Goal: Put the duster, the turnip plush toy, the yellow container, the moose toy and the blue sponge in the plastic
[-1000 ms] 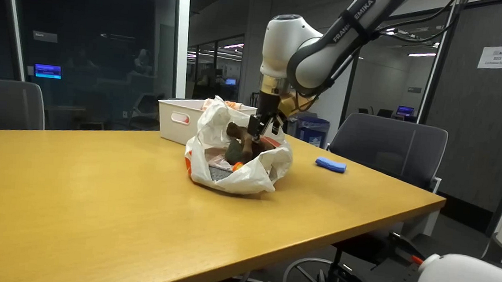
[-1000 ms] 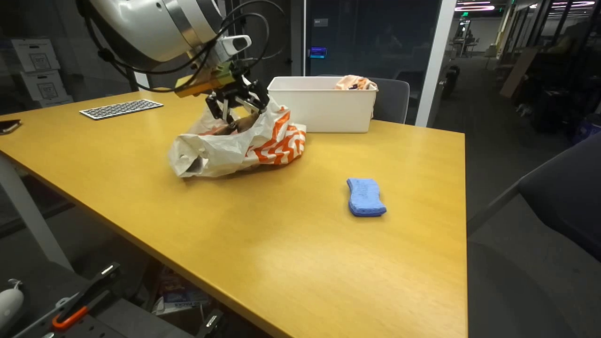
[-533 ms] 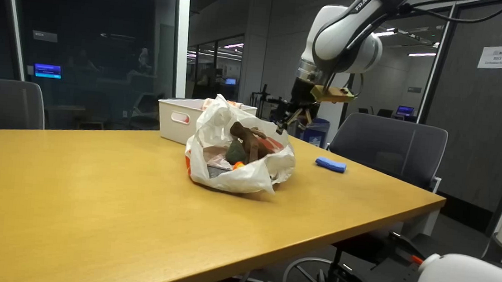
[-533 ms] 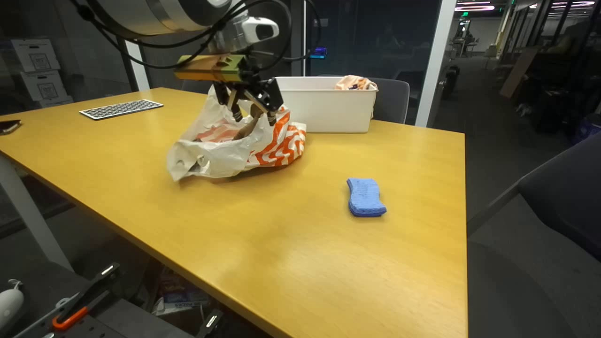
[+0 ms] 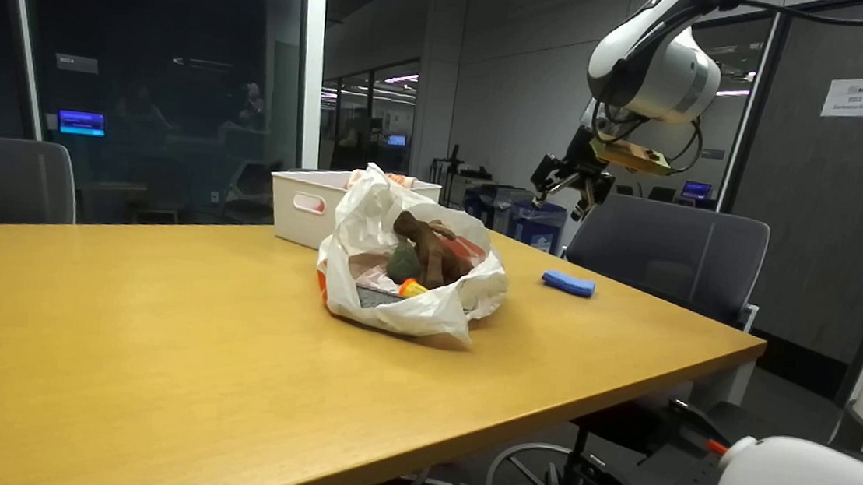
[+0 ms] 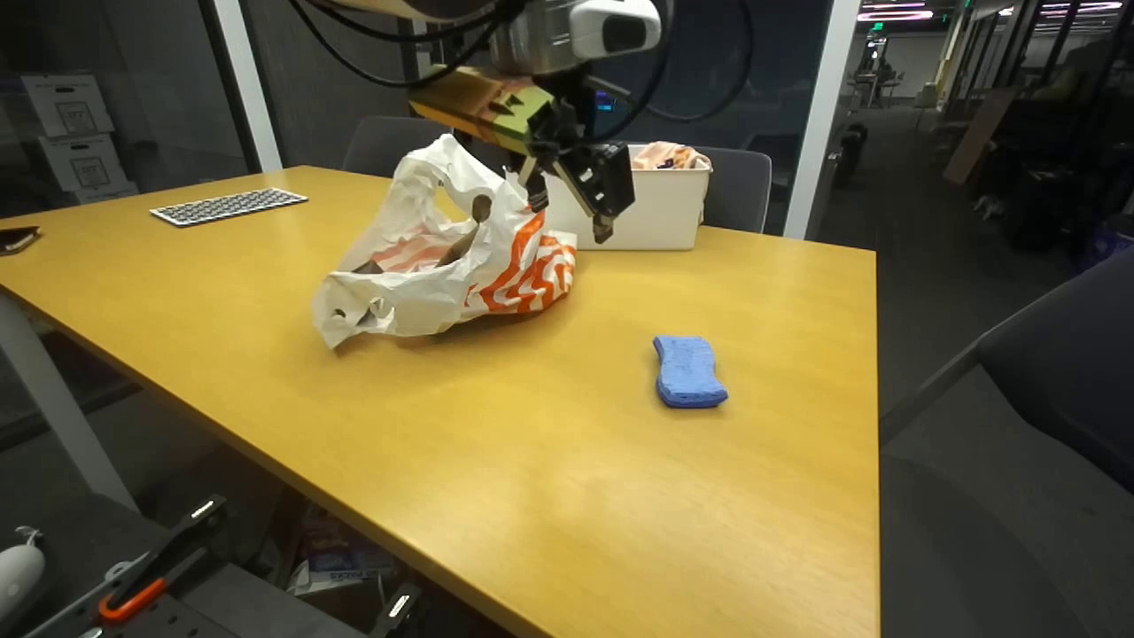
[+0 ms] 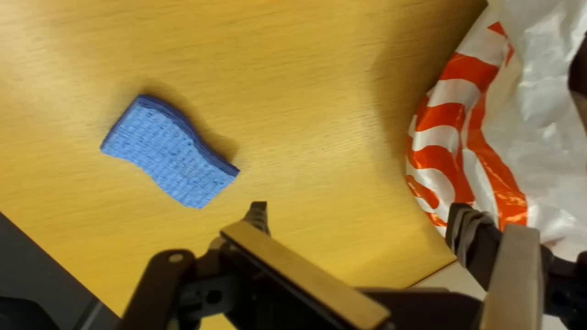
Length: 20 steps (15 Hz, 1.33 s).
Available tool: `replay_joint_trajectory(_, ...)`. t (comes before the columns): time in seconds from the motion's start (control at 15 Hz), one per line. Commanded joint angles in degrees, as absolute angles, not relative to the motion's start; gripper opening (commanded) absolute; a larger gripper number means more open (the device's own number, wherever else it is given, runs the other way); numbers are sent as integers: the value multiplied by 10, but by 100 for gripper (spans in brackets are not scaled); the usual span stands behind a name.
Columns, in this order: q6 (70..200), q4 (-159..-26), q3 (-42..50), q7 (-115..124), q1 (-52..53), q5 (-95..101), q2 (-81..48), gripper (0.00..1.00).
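The blue sponge (image 6: 689, 372) (image 5: 568, 283) lies flat on the table, apart from the bag; in the wrist view the sponge (image 7: 169, 151) is at left. The plastic, a white bag with orange print (image 5: 425, 316) (image 6: 425, 297) (image 7: 541, 114), stands with its mouth open. Inside it rests the brown moose toy (image 5: 438, 259). Beside the toy show a dark green lump (image 5: 403, 263), an orange-yellow piece (image 5: 412, 288) and a grey strip (image 5: 377, 297); which are turnip plush toy, yellow container or duster I cannot tell. My gripper (image 5: 559, 207) (image 6: 570, 219) (image 7: 357, 213) hangs open and empty above the table.
Behind the bag stands a white box (image 6: 638, 208) (image 5: 299, 219) with peach cloth (image 6: 671, 156) in it. A keyboard (image 6: 229, 206) and a dark phone-like object (image 6: 18, 239) lie farther along the table. A chair (image 5: 672, 263) is close to the table's edge near the sponge.
My gripper has risen out of the bag's mouth, away from the moose toy, and moved across toward the sponge's side. The toy stays in the bag; the sponge has not moved.
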<state>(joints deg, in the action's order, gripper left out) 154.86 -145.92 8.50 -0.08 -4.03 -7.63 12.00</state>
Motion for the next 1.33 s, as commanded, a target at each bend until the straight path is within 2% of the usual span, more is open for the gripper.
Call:
replay_joint_trajectory(0.0, 1587, -1441, 64, 78, -86, -6, 55, 100)
replay_joint_trajectory(0.27, 1580, -1418, 56, 217, -108, 149, -2, 100)
replay_joint_trajectory(0.67, 1538, -1343, 90, 391, -64, 375, -76, 100)
replay_joint_trajectory(1.27, 1472, -1245, 114, 402, -21, 378, -185, 100)
